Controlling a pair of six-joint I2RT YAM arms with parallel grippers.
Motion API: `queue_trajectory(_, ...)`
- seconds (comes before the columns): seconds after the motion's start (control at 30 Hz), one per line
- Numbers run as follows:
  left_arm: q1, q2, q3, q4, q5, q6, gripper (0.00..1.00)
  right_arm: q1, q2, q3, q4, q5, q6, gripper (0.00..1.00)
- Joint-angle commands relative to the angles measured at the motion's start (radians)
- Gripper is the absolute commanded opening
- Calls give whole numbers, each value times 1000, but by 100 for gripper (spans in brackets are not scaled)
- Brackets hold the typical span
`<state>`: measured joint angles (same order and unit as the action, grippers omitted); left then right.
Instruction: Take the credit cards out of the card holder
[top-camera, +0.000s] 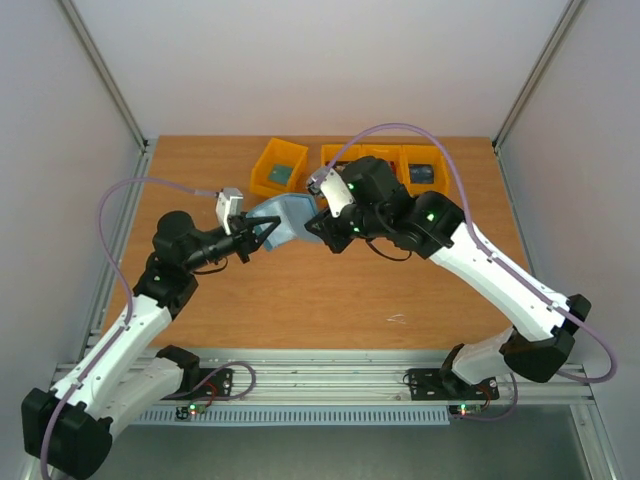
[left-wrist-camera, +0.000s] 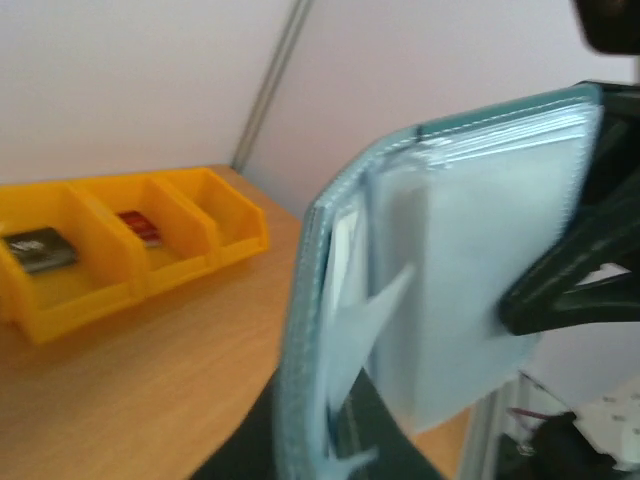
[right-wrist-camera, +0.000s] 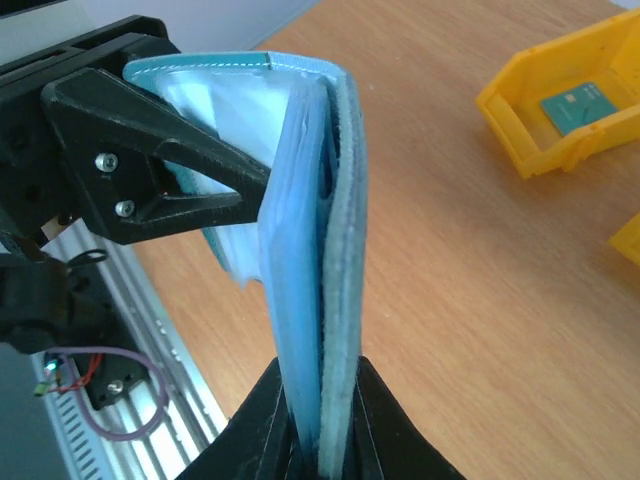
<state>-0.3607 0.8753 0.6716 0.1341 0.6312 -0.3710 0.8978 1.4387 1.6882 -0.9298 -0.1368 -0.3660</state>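
The slate-blue card holder hangs open above the table between both arms. My right gripper is shut on its lower edge, clamping the cover and the light blue pockets together. My left gripper is closed on the opposite leaf, with one black finger flat against it. The left wrist view is blurred, and the holder's edge runs down between the dark fingers. Credit cards lie in the yellow bins: a teal one, a dark grey one and a red one. I see no card in the pockets.
A single yellow bin stands at the back of the wooden table, with a row of joined yellow bins to its right. An aluminium rail runs along the near edge. Grey walls close in both sides.
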Motion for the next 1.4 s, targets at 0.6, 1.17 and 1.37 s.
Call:
queue_trajectory(0.6,11,-20,2,150,208,-28,0,-163,-181,-182,132,-265,-34,45)
queue_trajectory(1.17,11,-26,9,146,240,-13,0,-133,-96,-179,166,-135,-12,28)
queue_trajectory(1.37,11,-24,11,145,250,-9,0,-104,-48,-160,221,-154,-21,29)
